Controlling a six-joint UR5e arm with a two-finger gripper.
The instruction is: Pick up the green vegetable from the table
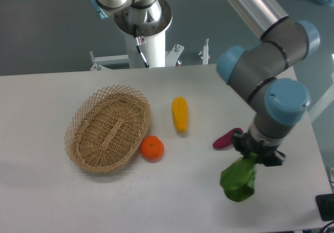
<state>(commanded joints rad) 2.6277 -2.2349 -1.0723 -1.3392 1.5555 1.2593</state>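
The green vegetable (238, 180) is at the front right of the white table (47, 201). Its broad dark green leaves hang below my gripper (254, 159). The gripper comes down from above and is shut on the vegetable's upper stem end, which the fingers mostly hide. I cannot tell whether the leaves still touch the tabletop.
A purple-red elongated vegetable (227, 138) lies just left of the gripper. A yellow elongated vegetable (180, 114) lies at mid-table. An orange (152, 148) sits against a woven wicker basket (108, 129) on the left. The table's right edge is close to the arm.
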